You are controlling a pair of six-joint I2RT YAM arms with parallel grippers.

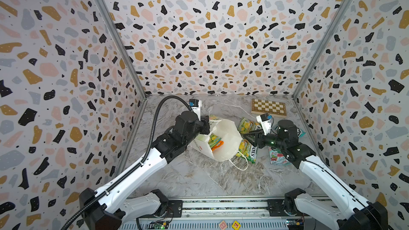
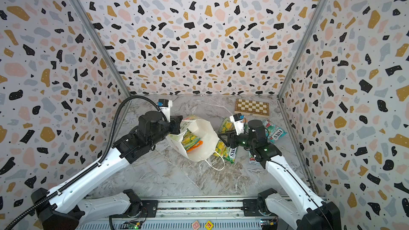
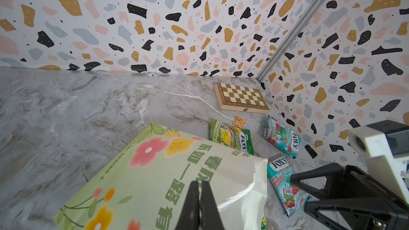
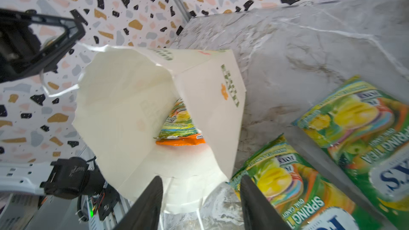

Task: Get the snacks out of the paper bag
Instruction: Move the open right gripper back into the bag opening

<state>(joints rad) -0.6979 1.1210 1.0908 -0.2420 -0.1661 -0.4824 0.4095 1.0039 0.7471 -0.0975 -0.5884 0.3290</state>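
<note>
The tall white paper bag [image 1: 225,133] with thin cord handles lies tilted on the grey marble table [image 1: 199,178], near the middle in both top views, with its mouth open toward the lower right. The left gripper [image 1: 205,125] is at the far rim of the paper bag. The left wrist view shows its two black fingers [image 3: 193,204] pressed fully together on a cord handle, in front of the bag's green illustrated side, which the top views hardly show. The right gripper [image 1: 246,137] hovers just to the right of the mouth. In the right wrist view its jaws stand about half apart and hold nothing; the bag's lower rim, the table and a green-yellow packet are behind them. Two snacks are inside the bag: a glossy green-yellow packet [image 4: 179,120] overlapping a pink-orange packet [image 4: 179,143]. To the right of the bag, on the table, lie an upper green-yellow FOX'S packet [image 1: 249,126] and a lower green-yellow FOX'S packet [image 1: 247,150]. A teal-and-red packet [image 1: 276,157] lies lower right of them. A second teal-and-red packet [image 2: 274,132] is clear in a top view but mostly hidden behind the right arm in the other. A wooden chessboard [image 1: 268,107] sits near the back wall. A small orange trinket [image 3: 239,122] shows only in the left wrist view, between the chessboard and a green-yellow packet.
</note>
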